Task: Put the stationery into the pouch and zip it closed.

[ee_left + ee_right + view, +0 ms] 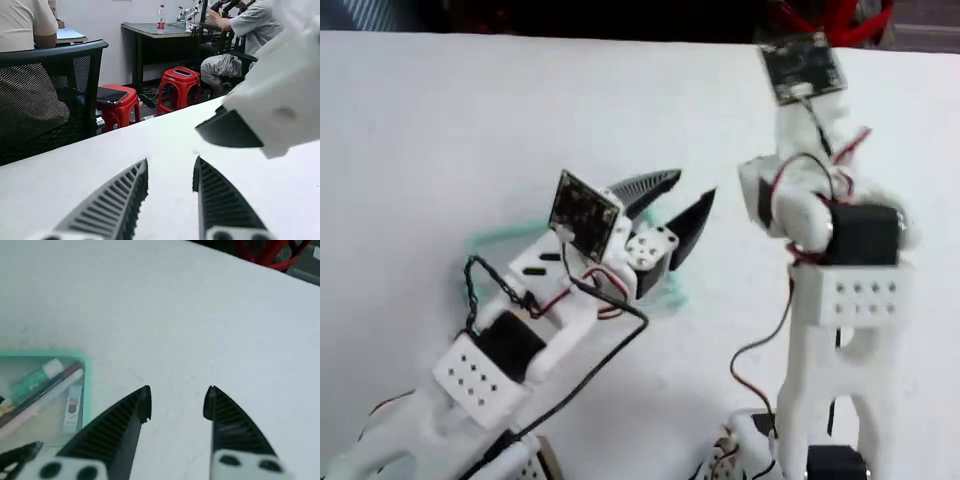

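Note:
A clear pouch with a teal edge (86, 390) lies flat on the white table. Inside it are a green-and-white tube (35, 377), a few pens (50, 388) and a small eraser (73, 408). In the high view the pouch's teal rim (485, 243) shows beneath the left arm. My left gripper (695, 185) is open above the pouch's right end and holds nothing; its own view shows its gripper (171, 162) pointing across the table. My right gripper (178, 389) is open over bare table beside the pouch. I cannot tell how the zip stands.
The right arm's white body (835, 270) stands folded at the right, close to the left gripper. A black fingertip (227, 131) of the right gripper shows just ahead of the left one. Beyond the table's far edge (100, 137) are a chair and red stools (180, 87).

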Robot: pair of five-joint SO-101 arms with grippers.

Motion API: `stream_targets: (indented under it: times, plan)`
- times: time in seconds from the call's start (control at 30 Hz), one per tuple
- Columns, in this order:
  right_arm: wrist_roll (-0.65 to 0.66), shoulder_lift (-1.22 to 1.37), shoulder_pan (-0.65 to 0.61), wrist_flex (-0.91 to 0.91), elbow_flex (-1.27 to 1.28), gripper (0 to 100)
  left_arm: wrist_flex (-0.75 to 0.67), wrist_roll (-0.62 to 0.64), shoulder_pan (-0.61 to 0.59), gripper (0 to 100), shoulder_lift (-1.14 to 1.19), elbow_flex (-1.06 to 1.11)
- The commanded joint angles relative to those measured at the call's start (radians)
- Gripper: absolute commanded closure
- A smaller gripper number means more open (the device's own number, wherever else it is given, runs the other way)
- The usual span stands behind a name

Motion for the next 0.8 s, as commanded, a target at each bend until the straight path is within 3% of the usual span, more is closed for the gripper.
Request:
stream_targets:
  times: [0.0, 0.07, 0.3, 0.4, 0.57, 0.77]
  plan:
    - [-0.006, -0.064, 0.041, -0.012, -0.029, 81.8, -0.069, -0.008, -0.071, 84, -0.019, 0.002]
    - [0.015, -0.079, 0.048, -0.015, 0.006, 81.8, 0.026, -0.006, -0.162, 86, -0.058, -0.077]
    - [0.049, -0.079, 0.024, -0.033, 0.147, 81.8, 0.684, -0.009, -0.559, 83, -0.174, -0.494]
    - [0.049, -0.085, -0.027, -0.087, 0.264, 81.8, 0.864, -0.112, -0.734, 83, -0.168, -0.575]
    - [0.049, -0.085, -0.101, -0.203, 0.500, 81.8, 1.083, -0.331, -0.977, 83, -0.036, -0.531]
    - [0.048, -0.085, -0.119, -0.406, 0.779, 81.8, 1.114, -0.562, -1.236, 83, 0.173, -0.422]
